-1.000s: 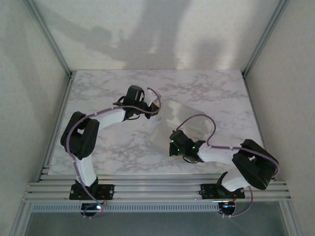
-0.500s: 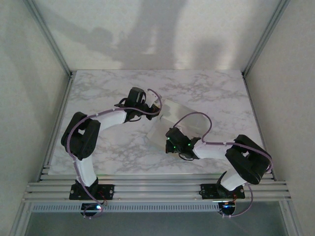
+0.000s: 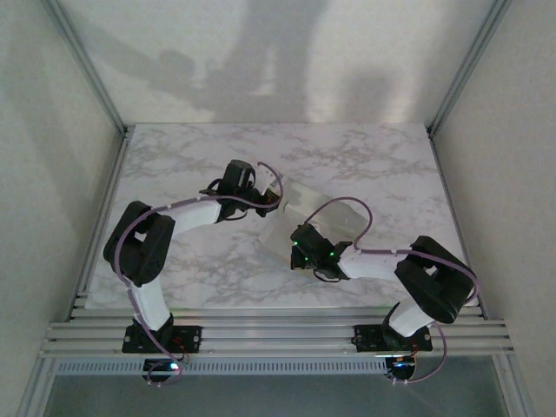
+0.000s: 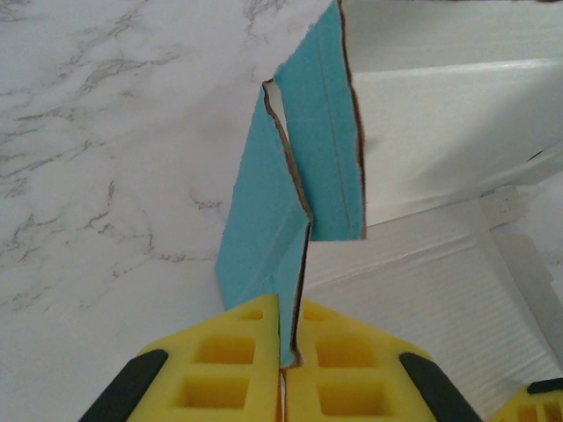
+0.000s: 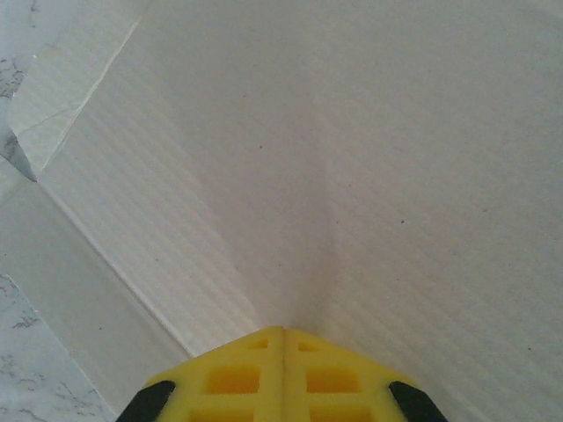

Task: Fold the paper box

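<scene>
Scene: A white marble-patterned surface (image 3: 187, 165) is viewed from above, with two arms reaching in from the near edge.
Paper box: A thin cardboard paper box (image 3: 301, 198), off-white on one side and turquoise on the other, is seen partly folded at the middle of the surface, between the two tools.
Left tool: The left tool (image 4: 284, 330) is clenched on an upright turquoise flap (image 4: 264, 237) at the box's left side, and the flap's edge is pinched between yellow pads (image 4: 227, 352).
Right tool: The right tool (image 5: 283, 334) is clenched with nothing held. Its tip appears to be pressed onto an off-white panel at the box's near side.
Step in hand: A side wall is judged to be under way, with the flap raised while the base is pinned.
Next move: The flap would need to be turned inward along its crease while the panel is kept pinned so that the box cannot slide.
</scene>
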`<control>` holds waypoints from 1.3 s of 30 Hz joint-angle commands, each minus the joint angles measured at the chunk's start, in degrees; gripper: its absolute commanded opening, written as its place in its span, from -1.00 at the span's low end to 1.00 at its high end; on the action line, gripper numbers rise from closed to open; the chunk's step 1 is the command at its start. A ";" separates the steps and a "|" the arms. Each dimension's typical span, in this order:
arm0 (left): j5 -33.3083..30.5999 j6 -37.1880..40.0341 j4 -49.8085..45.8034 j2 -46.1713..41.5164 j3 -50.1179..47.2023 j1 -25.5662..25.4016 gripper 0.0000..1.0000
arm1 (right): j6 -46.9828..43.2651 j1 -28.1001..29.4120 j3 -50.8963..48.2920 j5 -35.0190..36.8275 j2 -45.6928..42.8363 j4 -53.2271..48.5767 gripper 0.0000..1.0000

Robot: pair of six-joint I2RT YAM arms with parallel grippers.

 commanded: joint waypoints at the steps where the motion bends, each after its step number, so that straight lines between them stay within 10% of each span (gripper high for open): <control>1: -0.35 -1.76 -3.64 -0.36 -2.33 -1.26 -0.82 | 0.45 0.66 0.03 0.19 2.52 -3.20 -1.00; 39: -2.57 -5.21 -1.97 0.65 -4.97 -2.15 -0.82 | -1.25 1.34 2.31 0.63 2.05 -5.36 -1.00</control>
